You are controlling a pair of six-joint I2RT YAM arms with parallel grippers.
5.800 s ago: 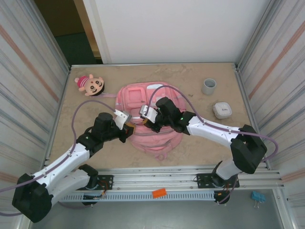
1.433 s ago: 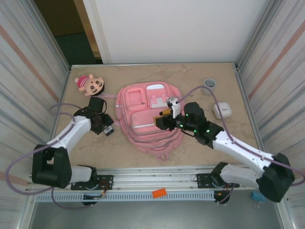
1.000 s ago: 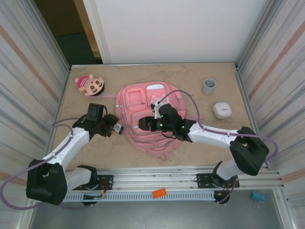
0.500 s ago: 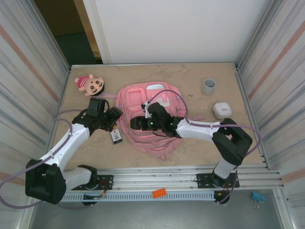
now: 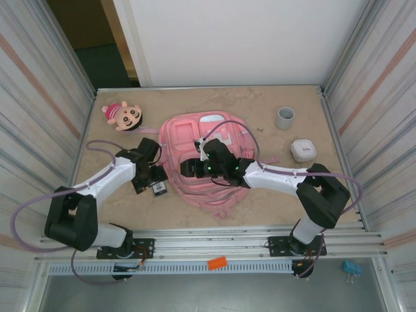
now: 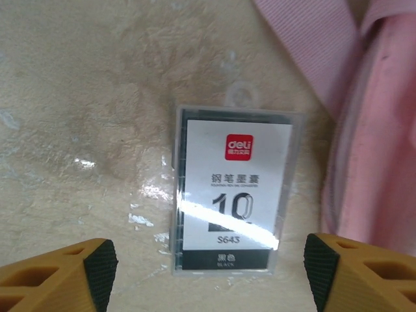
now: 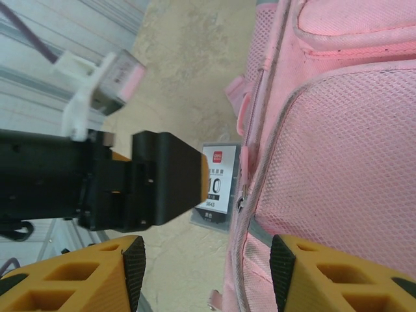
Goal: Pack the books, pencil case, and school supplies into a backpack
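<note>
Left fingers (image 6: pixel 81 276) spread astride card (image 6: pixel 227 201) (fine print blurred) | right fingers (image 7: pixel 312 270) apart over backpack (image 7: pixel 338 162) edge

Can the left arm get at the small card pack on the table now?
Probably yes: the left pincer hangs open right above the card pack, nothing covers it, though the backpack lies close beside.

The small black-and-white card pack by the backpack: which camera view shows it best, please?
The left wrist view: the card pack lies whole and centred, its label readable. The right wrist view catches just part of it, the rest hidden; the top view shows it as a tiny patch.
</note>
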